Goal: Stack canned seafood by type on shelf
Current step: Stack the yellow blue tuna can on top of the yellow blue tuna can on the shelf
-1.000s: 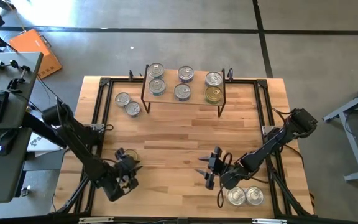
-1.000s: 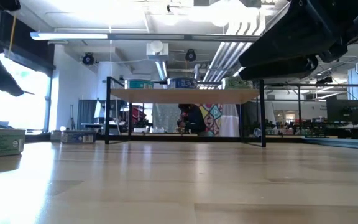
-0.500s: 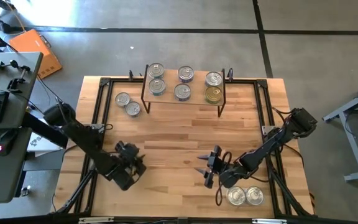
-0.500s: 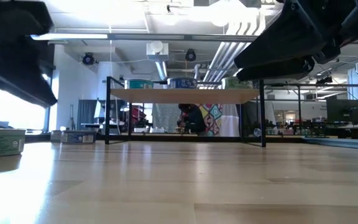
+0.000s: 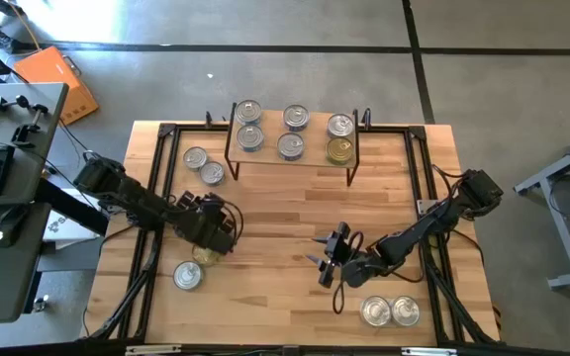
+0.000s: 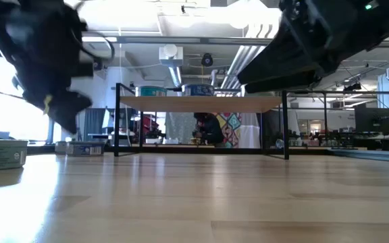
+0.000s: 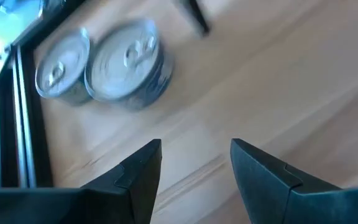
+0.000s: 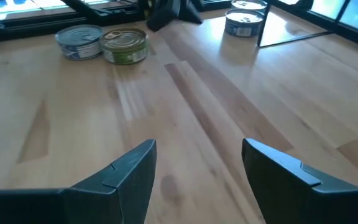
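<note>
Since the earlier frame, left gripper [image 5: 228, 225] has lifted away from the near-left corner & swung toward table centre-left, leaving two cans uncovered behind it: a silver-topped can [image 5: 187, 276] near the left edge & a gold-topped can [image 5: 206, 255] just beside it, partly under the arm. Right gripper [image 5: 326, 258] has shifted only slightly, hovering over bare wood right of centre.

Left claw: fingers [image 7: 143, 168] spread apart w/ bare tabletop showing in the gap, nothing held. Its wrist view looks at two silver-topped cans [image 7: 127, 61], touching side by side on the table [image 5: 285, 213], near the black frame at the left edge.

Right claw: fingers [image 8: 129, 174] also spread wide, nothing between them, just wood. Its wrist view picks up the silver & gold pair far off across the table.

Shelf [image 5: 293, 156] stands at the far edge, centre. On it: two silver-topped cans at its left end, two more mid-shelf, & at its right end a silver-topped can w/ a gold-topped can [image 5: 339, 150] just nearer. Two more silver-topped cans [image 5: 204, 165] sit on the table just left of the shelf. Another silver pair [image 5: 391, 311] sits at the near-right corner, under the right arm.

Low view: shelf board [image 6: 200, 102] on thin black legs, cans on top; a person sits beyond it in the room.
</note>
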